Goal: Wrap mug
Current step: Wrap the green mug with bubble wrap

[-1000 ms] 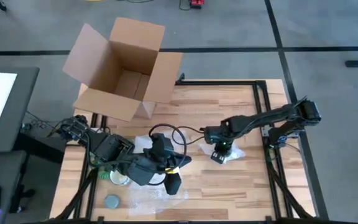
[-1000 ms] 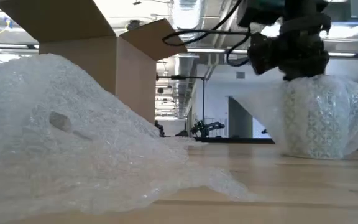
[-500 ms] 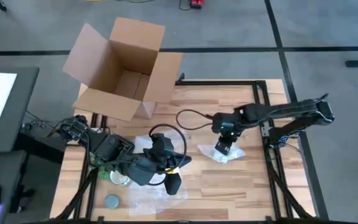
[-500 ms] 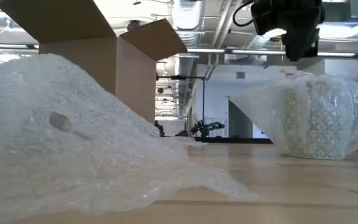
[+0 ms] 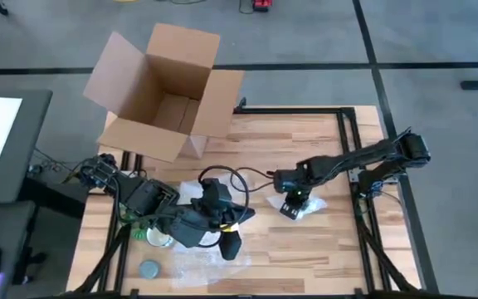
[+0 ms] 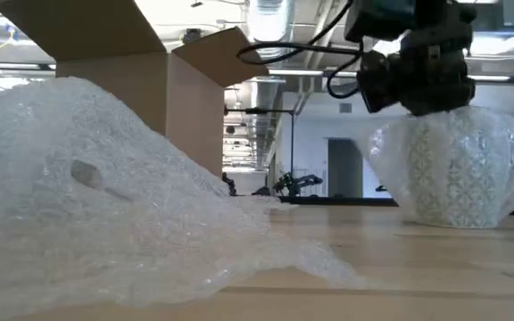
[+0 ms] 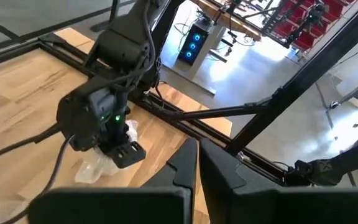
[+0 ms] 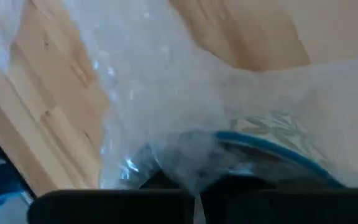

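Pressing down on the bubble-wrapped mug near the table's right edge, the right gripper hides its opening; cannot tell; fragile, slippery bundle; grasp gathered top.

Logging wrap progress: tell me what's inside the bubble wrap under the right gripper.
Through the bubble wrap a patterned, blue-rimmed mug shows; its handle and inside are covered. The right gripper presses on top.

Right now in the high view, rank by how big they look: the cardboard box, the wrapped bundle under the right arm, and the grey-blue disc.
1. Cardboard box, by far the largest.
2. Wrapped bundle, partly hidden under the right end effector, so its full extent is uncertain.
3. Grey-blue disc, smallest, though not far off the visible part of the bundle.
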{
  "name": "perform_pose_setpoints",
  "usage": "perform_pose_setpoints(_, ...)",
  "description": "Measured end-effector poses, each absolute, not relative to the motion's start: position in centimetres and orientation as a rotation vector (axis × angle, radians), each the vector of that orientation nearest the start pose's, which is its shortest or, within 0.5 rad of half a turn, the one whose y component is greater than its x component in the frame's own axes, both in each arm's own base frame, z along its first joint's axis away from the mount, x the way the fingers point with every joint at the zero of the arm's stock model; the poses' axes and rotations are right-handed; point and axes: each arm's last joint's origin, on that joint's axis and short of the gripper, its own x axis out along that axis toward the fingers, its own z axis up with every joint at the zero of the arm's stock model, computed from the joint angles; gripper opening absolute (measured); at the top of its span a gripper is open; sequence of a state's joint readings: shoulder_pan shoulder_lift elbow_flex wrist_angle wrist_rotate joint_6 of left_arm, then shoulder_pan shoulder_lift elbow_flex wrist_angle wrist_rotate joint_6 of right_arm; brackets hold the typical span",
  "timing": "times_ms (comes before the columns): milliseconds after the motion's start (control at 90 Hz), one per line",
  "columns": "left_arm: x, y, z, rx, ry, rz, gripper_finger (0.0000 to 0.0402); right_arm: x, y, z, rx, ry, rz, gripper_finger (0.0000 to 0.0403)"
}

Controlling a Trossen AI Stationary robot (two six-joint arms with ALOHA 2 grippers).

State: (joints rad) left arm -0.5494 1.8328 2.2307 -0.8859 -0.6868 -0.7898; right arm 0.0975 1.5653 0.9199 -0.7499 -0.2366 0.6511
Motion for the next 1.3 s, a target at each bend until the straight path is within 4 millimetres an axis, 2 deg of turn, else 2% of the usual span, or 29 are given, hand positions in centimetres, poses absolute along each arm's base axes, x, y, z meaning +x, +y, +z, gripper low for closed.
perform_pose_setpoints(111,32.6,-17.8,46.7,-0.496,0.317,0.279,0.0000,26.4,3.2,17.9,0.629,1.429,-0.186,0.0000)
perform_pose_setpoints(456,32.6,-17.8,46.7,-0.501,0.317,0.278,0.0000,24.0,1.8,25.2,0.695,1.387,-0.254,0.0000)
perform_pose_setpoints(567,32.6,-17.8,46.7,-0.501,0.317,0.278,0.0000,23.8,1.6,27.3,0.729,1.296,-0.233,0.0000)
perform_pose_setpoints(678,32.6,-17.8,46.7,-0.501,0.317,0.277,0.0000,24.2,1.6,28.1,0.757,1.184,-0.192,0.0000)
perform_pose_setpoints(800,32.6,-17.8,46.7,-0.500,0.317,0.277,0.0000,24.4,1.6,27.0,0.756,1.216,-0.203,0.0000)
perform_pose_setpoints(1056,32.6,-17.8,46.7,-0.500,0.318,0.277,0.0000,25.5,2.3,21.5,0.710,1.332,-0.213,0.0000)
perform_pose_setpoints(1300,32.6,-17.8,46.7,-0.505,0.317,0.278,0.0000,25.9,3.1,17.6,0.680,1.344,-0.203,0.0000)
